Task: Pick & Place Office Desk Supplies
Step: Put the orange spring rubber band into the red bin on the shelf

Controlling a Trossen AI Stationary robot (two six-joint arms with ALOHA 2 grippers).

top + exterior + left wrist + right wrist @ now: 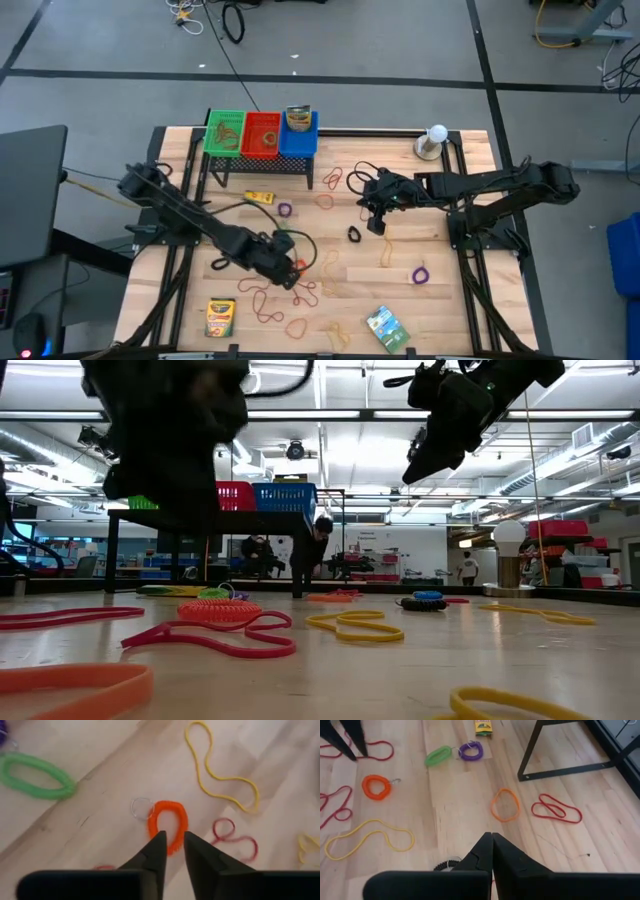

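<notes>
Item: orange coil loop (168, 826), with a small clear ring (142, 808) attached to its edge. You have it lying flat on the table (440, 300), directly ahead of the left gripper (171, 844) and just under its fingertips. The near end of the oval sits between the two tips in the left wrist view; its long axis runs straight away from the gripper, roughly in line with the fingers. Whether the tips already touch it you cannot tell.

Left gripper: fingers slightly apart, a narrow gap, nothing clamped. In the high view it hangs over the table's front middle (285, 262). It is much the nearer arm to this loop; judge the next move as a short descent and a pinch across the loop's near end.

Right gripper (492, 845): fingers pressed together, holding nothing visible, hovering well clear of the orange loop, toward the table's right half (377, 222). A black coil (354, 235) lies just beside it.

Around the left gripper, outward: green coil loop (36, 776) off to one side; yellow band (220, 770) beyond; red band (235, 840) close on the other side.

Farther: crayon box (220, 317) and green packet (386, 325) at the front edge; rack with coloured bins (262, 135) at the rear.
</notes>
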